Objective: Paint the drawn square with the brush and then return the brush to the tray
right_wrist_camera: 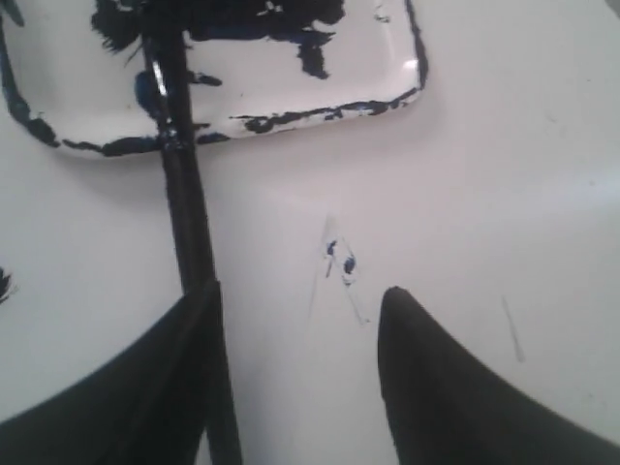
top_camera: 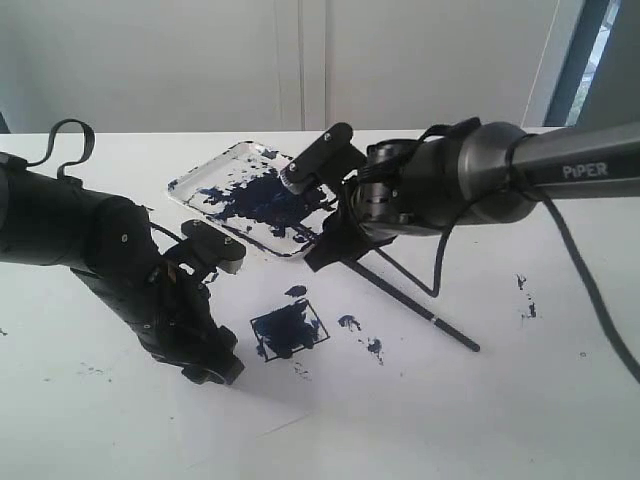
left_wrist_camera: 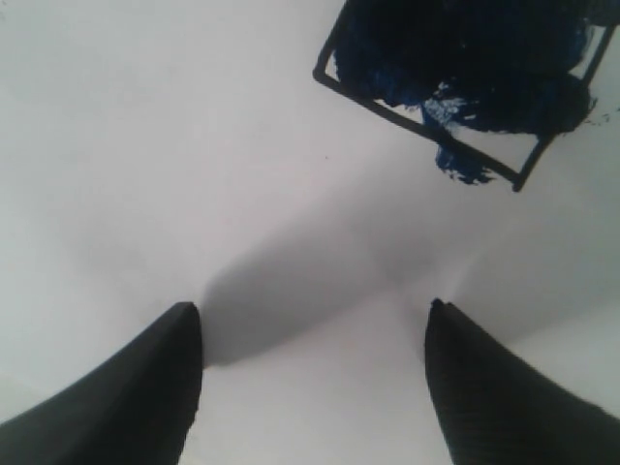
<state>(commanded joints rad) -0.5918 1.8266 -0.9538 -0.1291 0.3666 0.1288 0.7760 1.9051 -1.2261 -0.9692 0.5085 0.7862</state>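
Black, long thin stick-like brush with a paint-dark tip (top_camera: 420, 310): we see it lying down, tip end inside the tray, shaft crossing the tray's near rim and running out over the white table (top_camera: 520, 420).
Long axis: in the exterior view it runs from 10 o'clock (tip, in the tray) to 4 o'clock (free end, on the table).
Right claw (right_wrist_camera: 300, 291): empty, fingers partly open. The shaft runs beside the inner edge of one finger and well apart from the other. We cannot tell whether it touches that near finger.
Nearer arm: the right one, poised over the shaft at the tray's rim.
Coming move: we judge the brush is to be picked up, so what comes next is to grip the shaft. Since the shaft lies along the claw's own line, we would bring the fingers to either side of it before closing.
Left claw (left_wrist_camera: 312, 308): released and empty, fingers apart above bare white paper, well apart from the brush.
Shallow clear rounded-corner rectangular tray (top_camera: 215, 168): holds a big dark blue-black paint blotch and the brush tip, and we see nothing else in it.
Thin black-line drawn square on white paper (top_camera: 288, 330): at 6 o'clock of the tray, mostly blotched dark blue inside, with paint spilling over one edge.
Loose blue splatters (top_camera: 372, 347): at 3 o'clock of the square.
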